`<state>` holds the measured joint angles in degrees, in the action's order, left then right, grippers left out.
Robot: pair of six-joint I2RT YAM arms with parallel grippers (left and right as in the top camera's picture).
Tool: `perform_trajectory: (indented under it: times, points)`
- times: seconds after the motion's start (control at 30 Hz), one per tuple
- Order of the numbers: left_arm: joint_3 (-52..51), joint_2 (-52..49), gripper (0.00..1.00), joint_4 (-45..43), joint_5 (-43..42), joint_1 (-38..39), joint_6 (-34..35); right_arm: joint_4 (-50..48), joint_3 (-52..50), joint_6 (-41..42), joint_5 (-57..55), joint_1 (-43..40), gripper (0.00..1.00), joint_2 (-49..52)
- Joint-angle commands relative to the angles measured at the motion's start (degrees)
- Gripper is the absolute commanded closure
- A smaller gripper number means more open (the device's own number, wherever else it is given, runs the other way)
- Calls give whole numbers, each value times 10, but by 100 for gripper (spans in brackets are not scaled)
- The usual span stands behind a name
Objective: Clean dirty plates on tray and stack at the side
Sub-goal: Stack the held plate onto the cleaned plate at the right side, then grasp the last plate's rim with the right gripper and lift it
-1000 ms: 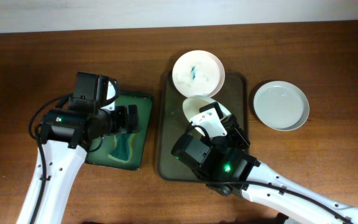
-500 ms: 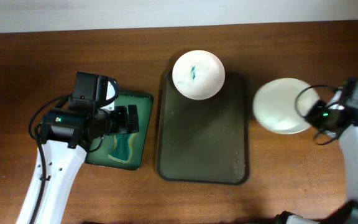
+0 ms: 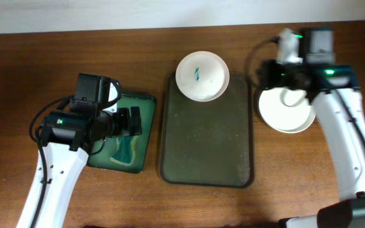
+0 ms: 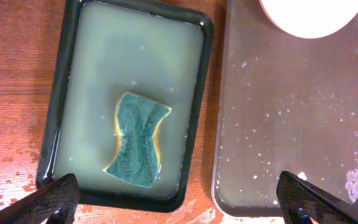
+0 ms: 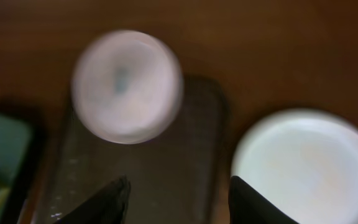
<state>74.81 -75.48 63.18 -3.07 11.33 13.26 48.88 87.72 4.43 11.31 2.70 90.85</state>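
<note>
One dirty plate (image 3: 201,76), white with a teal smear at its centre, lies at the far end of the dark olive tray (image 3: 208,139). The right wrist view shows this plate (image 5: 126,87) blurred, on the tray's far end. A clean white plate (image 3: 288,113) rests on the table to the right of the tray; I cannot tell how many lie there. My right gripper (image 3: 266,75) hangs open and empty above the gap between tray and clean plate (image 5: 303,168). My left gripper (image 3: 135,120) is wide open and empty over the green tray.
A small green tray (image 3: 147,101) left of the big tray holds a green sponge (image 4: 137,140). The big tray's floor (image 4: 291,124) is wet and speckled. Bare wooden table surrounds both trays.
My right arm carried a plate from the tray to the right side, set it on the plate there and opened. It now sits further back. The left arm has not moved.
</note>
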Motion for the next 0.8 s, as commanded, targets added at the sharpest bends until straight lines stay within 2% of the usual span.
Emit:
perform_trajectory:
  times: [0.0, 0.07, 0.17, 0.23, 0.27, 0.3, 0.33, 0.43, 0.57, 0.67, 0.7, 0.77]
  points:
    - [6, 2, 1, -1, -4, -2, -1, -45, 8, -23, -72, 50, 48, 60]
    - [6, 2, 1, -1, -4, -2, -1, -112, 8, -23, -71, 56, 48, 162]
    - [6, 2, 0, -1, -4, -2, -1, -182, 8, -23, -66, 56, 48, 265]
    - [6, 2, 1, -1, -4, -2, -1, -200, 8, -23, 0, 56, 48, 307]
    - [6, 2, 1, -1, -4, -2, -1, -200, 7, -19, 27, 57, 54, 323]
    - [6, 2, 0, -1, -4, -2, -1, -197, 7, -9, 33, 60, 71, 332]
    - [6, 2, 1, -1, -4, -2, -1, -179, 7, -7, 35, 63, 96, 332]
    - [6, 2, 0, -1, -4, -2, -1, -96, 9, 33, 35, 55, 96, 282]
    - [6, 2, 1, -1, -4, -2, -1, 27, 9, 57, 30, 67, 96, 86]
    - [6, 2, 0, -1, -4, -2, -1, 165, -2, 108, 1, 93, 96, 69]
    - [6, 2, 0, -1, -4, -2, -1, 173, -46, 132, -9, 117, 96, 70]
    - [6, 2, 1, -1, -4, -2, -1, 124, -126, 185, -47, 154, 96, 70]
